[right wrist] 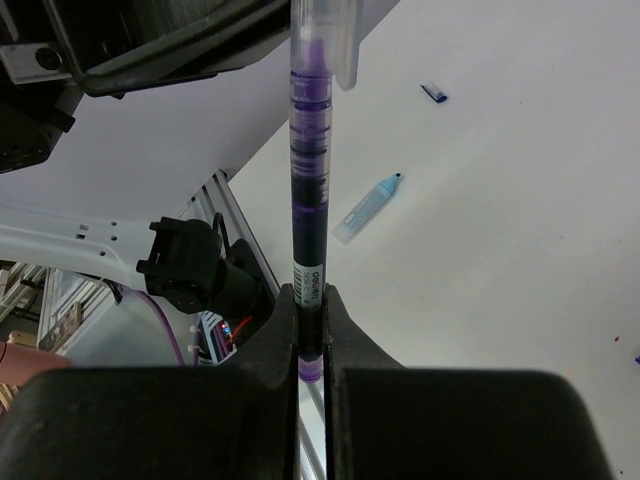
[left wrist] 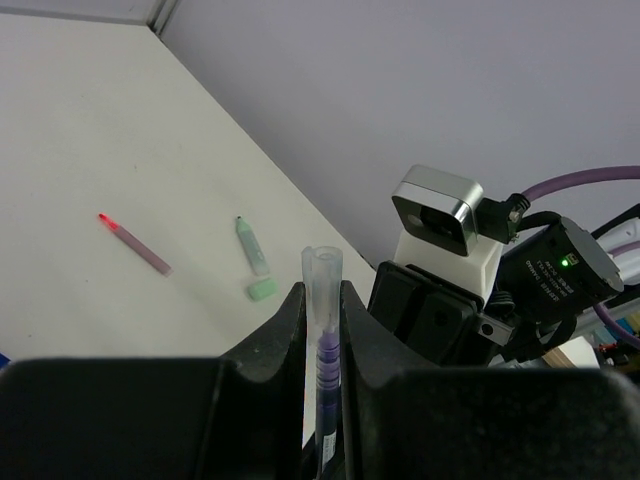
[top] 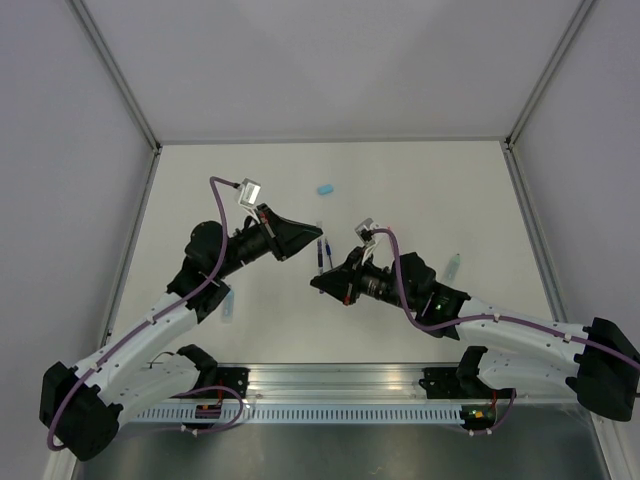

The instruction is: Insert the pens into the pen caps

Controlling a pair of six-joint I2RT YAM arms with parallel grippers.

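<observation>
My right gripper (right wrist: 310, 292) (top: 318, 283) is shut on the rear end of a dark blue-purple pen (right wrist: 308, 190). The pen points away from it toward my left gripper (left wrist: 322, 290) (top: 290, 245). My left gripper is shut on a clear pen cap (left wrist: 322, 275) with a clip (right wrist: 345, 50), and the pen's tip end sits inside the cap (left wrist: 328, 360). The two grippers face each other closely above the middle of the table. A pink pen (left wrist: 135, 247) and a pale green marker (left wrist: 252, 247) with its green cap (left wrist: 262, 289) beside it lie on the table.
A light blue cap (top: 324, 188) lies toward the back. Another thin dark pen lies between the grippers in the top view. A pale blue marker (right wrist: 368, 208) lies by the left arm (top: 228, 305). A small dark blue piece (right wrist: 433, 93) lies beyond it.
</observation>
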